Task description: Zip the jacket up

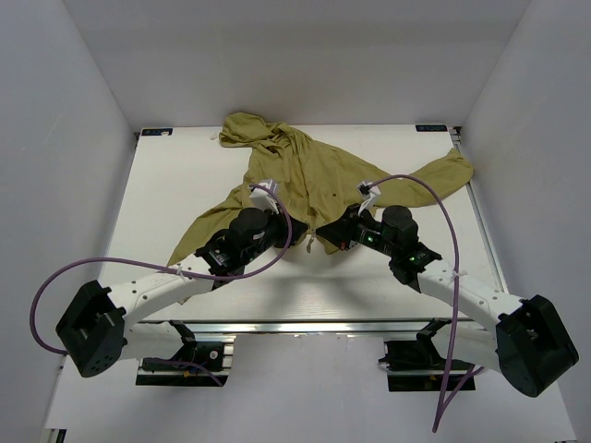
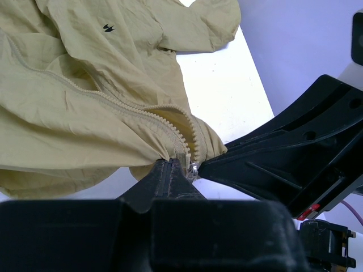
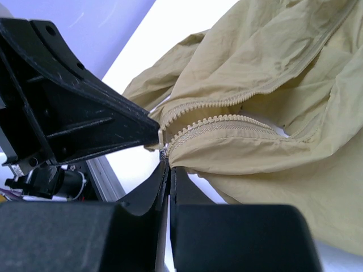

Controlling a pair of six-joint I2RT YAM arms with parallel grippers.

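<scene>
The olive-yellow jacket lies spread on the table, hood at the far left, sleeves out to the right and near left. Its zipper is open above the hem. My left gripper is shut on the hem at the zipper's bottom end. My right gripper is shut on the hem's other side, touching tip to tip with the left. The small metal slider sits between the two tips, also in the right wrist view.
White walls enclose the white table on three sides. A metal rail runs along the near edge. Purple cables loop off both arms. The right finger fills the left wrist view; the left finger fills the right wrist view.
</scene>
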